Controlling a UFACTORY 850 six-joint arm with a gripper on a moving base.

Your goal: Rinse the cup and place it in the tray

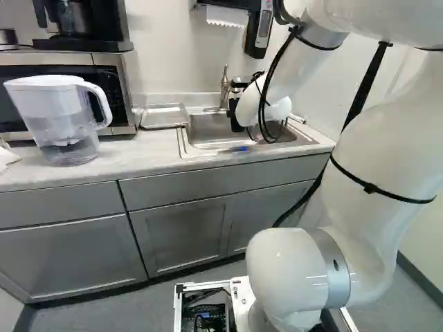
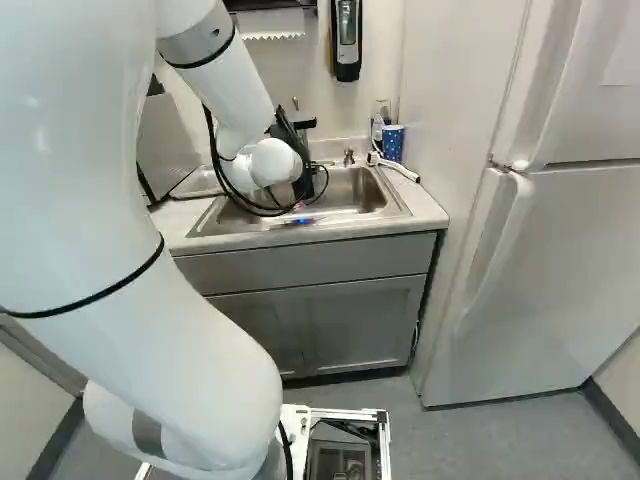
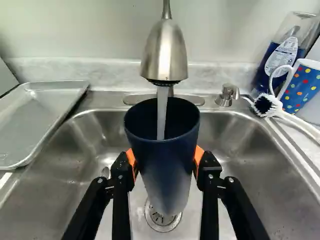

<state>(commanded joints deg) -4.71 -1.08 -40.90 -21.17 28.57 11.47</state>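
Gripper [image 3: 165, 159]: we have it clenched on the cup, 2 fingers closing from opposite sides with orange pads [image 3: 131, 160] against the wall, so the mouth is left free for water.
Cup [image 3: 164, 172]: dark blue, mouth up under the faucet [image 3: 165, 52], over the sink [image 3: 265, 155]; we hold it there so that the water goes inside.
Water [image 3: 162, 115]: 1 stream falls from the spout into the cup; we judge this to be the rinse, under way.
Drain [image 3: 162, 219]: it shows below the cup, so spilled water should run off there.
Arm [image 2: 190, 330]: it reaches over the counter [image 1: 149, 158] to the sink, which lets us work from the base.
Tray [image 3: 37, 117]: beside the sink, across the basin from the brush [image 3: 266, 105] and the spotted cup [image 3: 301, 86]; near enough, we think, for a short carry.
Next: we would draw the cup clear of the stream, tip it out over the basin, then stand it in the tray.
Risk: a filling cup grows heavy and wet walls may slip, so our grip should be firm; lifting straight up could knock the spout.
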